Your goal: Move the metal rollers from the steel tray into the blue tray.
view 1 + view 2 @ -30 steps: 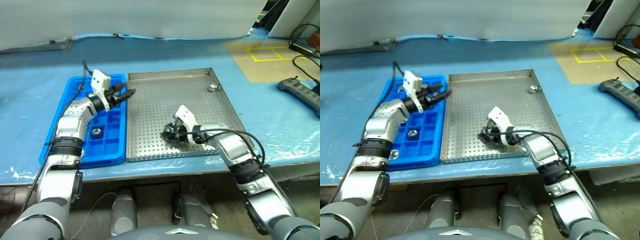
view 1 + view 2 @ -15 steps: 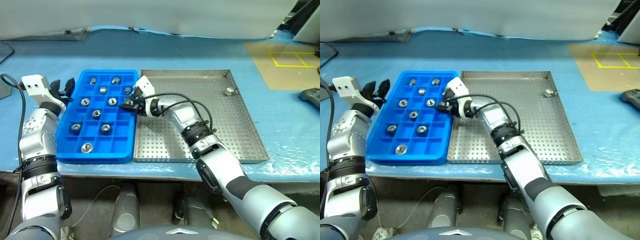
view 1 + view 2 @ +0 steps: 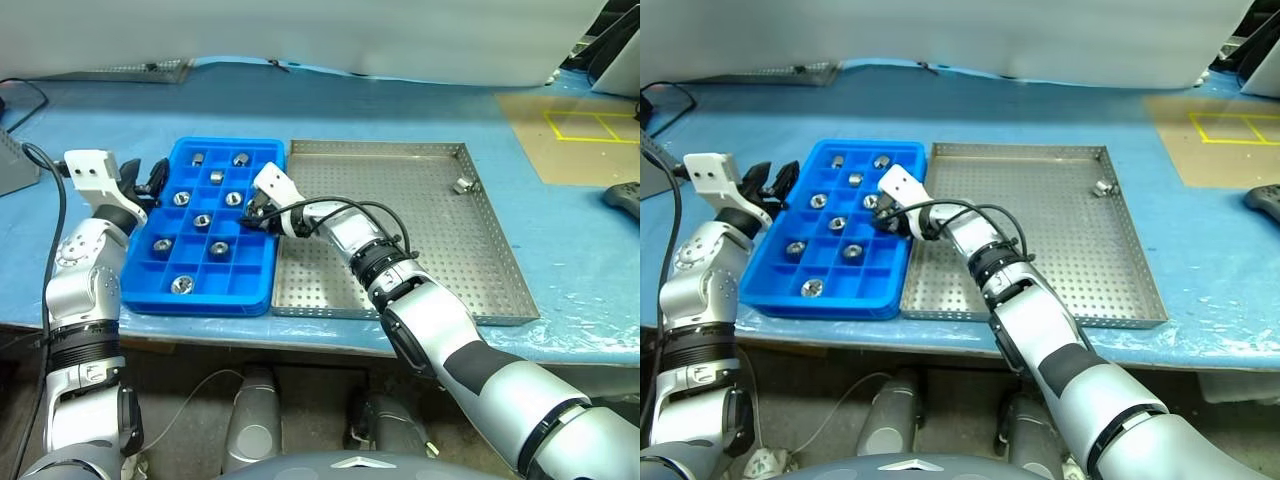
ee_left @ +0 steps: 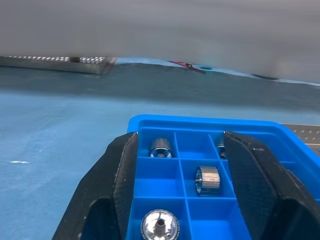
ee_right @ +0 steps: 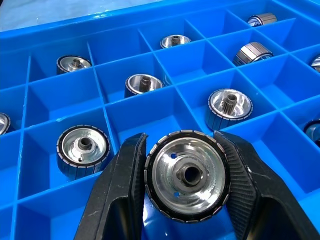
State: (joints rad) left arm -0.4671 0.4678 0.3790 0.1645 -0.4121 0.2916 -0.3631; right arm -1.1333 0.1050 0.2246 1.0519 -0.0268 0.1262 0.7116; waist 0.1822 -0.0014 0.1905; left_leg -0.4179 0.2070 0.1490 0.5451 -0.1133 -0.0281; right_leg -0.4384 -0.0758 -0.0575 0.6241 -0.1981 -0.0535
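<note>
The right gripper (image 5: 186, 150) is clamping one of the metal rollers (image 5: 187, 175) between its two black ribbed fingers (image 5: 125, 172), hovering over the blue tray (image 3: 150, 296) at its right edge, left of centre in the head views. The held roller is a short shiny cylinder with a knurled dark rim; its axis is lying roughly level, the flat face with the centre hole turned toward the wrist camera. In the blue plastic tray, gridded into small square compartments, nine other rollers are sitting one to a cell: most are standing with the hole facing up, like the one at the lower left (image 3: 181, 286), while a few in the upper rows are lying on their sides (image 4: 207, 179). One further roller (image 3: 462, 185) is resting in the steel tray (image 3: 440, 260), at the upper right of its perforated floor, near the raised rim. The left gripper (image 4: 180, 150) is holding nothing, its fingers standing apart just beside the blue tray's upper left corner. Both trays are lying side by side on the blue-covered bench (image 3: 120, 110).
</note>
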